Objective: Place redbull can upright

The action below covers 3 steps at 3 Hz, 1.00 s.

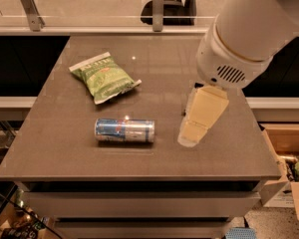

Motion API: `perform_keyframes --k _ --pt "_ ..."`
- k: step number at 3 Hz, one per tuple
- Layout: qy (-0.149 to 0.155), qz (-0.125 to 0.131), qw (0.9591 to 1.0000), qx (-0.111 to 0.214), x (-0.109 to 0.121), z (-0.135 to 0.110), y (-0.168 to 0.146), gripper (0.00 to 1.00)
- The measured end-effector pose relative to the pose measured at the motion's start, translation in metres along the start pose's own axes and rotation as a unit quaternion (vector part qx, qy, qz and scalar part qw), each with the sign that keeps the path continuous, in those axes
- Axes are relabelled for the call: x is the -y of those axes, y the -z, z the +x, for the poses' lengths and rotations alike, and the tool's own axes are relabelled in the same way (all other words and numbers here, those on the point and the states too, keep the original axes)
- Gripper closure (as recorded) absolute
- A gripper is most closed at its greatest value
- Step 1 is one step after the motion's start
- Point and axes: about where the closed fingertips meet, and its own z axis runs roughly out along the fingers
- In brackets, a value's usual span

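The redbull can (124, 130), blue and silver, lies on its side on the grey table (65, 153), left of centre near the front edge. My gripper (191, 135) hangs from the big white arm (249, 29), its cream tip high over the table a short way right of the can. It is not touching the can and holds nothing that I can see.
A green chip bag (104, 76) lies flat behind the can, at the back left. The dark snack bar is hidden behind my arm. An open cardboard box (289, 168) stands on the floor to the right. A glass rail runs behind the table.
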Motion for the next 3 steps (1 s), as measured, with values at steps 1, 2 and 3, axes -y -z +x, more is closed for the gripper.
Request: perform_keyframes --k 1,2,3 --pt "0.008 0.003 0.9997 -0.025 0.004 -0.009 0.002 0.0" --pt "0.012 -0.002 0.999 -0.042 0.006 -0.016 -0.009 0.0" --pt "0.014 -0.011 0.999 -0.041 0.005 -0.024 -0.025 0.0"
